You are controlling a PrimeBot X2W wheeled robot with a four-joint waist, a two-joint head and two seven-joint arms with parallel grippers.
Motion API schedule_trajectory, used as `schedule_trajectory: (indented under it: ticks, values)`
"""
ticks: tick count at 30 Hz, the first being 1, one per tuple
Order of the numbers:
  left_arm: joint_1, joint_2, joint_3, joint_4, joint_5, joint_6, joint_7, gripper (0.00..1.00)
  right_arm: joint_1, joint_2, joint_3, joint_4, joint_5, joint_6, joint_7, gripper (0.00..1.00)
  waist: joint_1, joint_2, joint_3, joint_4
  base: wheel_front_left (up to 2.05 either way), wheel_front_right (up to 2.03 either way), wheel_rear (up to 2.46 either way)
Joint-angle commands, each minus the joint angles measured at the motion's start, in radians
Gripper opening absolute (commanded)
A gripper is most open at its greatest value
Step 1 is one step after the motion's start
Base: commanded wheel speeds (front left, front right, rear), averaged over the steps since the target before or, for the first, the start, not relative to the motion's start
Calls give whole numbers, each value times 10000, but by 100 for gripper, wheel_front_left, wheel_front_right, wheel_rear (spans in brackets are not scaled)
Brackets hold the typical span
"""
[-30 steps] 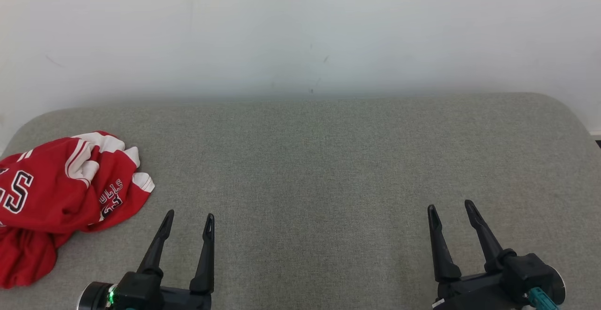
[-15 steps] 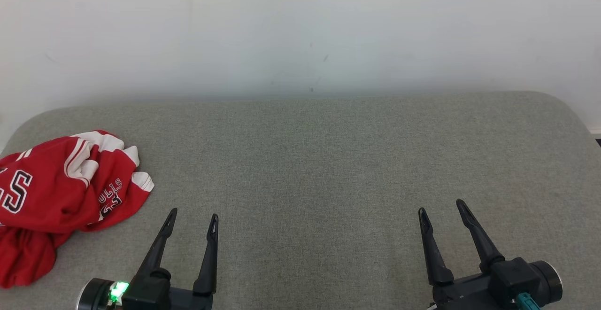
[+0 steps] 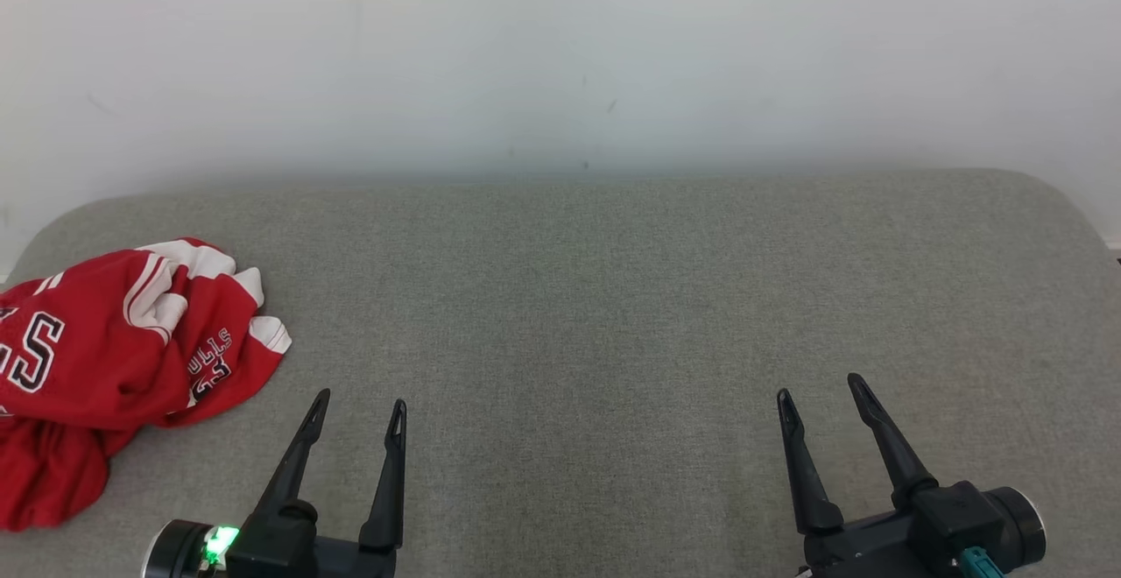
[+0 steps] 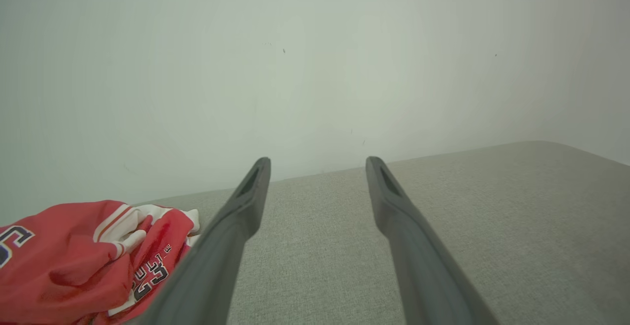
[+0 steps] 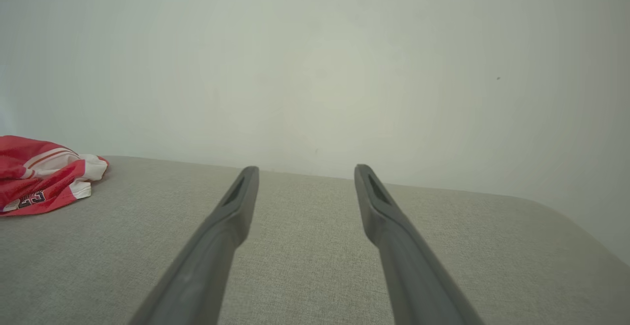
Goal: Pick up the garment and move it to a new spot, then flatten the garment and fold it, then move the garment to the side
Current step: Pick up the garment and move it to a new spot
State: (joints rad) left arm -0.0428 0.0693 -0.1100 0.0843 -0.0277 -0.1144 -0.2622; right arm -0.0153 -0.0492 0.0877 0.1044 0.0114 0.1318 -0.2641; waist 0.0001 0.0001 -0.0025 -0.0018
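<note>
The left gripper [image 3: 360, 399] and right gripper [image 3: 819, 386] are holding their jaws wide apart, gripping nothing, pointing toward the wall [image 3: 560, 52] over the grey cushion [image 3: 569, 298]. The red garment [image 3: 105, 359] is lying crumpled at the cushion's left edge, near the left gripper, not touching it

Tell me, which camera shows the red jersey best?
The head view: the red jersey lies almost whole, seen from above. The left wrist view crops it; the right wrist view catches one distant end.
</note>
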Motion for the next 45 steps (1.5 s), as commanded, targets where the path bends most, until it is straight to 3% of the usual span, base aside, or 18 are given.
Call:
schedule_trajectory:
  ticks: [1, 11, 45]
  values:
    - [53, -21, 25, 19, 30, -3, -30, 100, 92, -22, 36, 3, 56, -21, -12, 100, -1, -1, 22, 42, 0, 0, 0]
    - [129, -64, 208, -22, -28, -8, -28, 100, -62, -20, 236, 31, 196, -21, -12, 100, -1, -1, 207, 696, 0, 0, 0]
    - [386, -189, 843, -376, -320, 190, -28, 100, 217, -22, 403, 111, 273, -21, -12, 100, -1, -1, -17, 4186, 0, 0, 0]
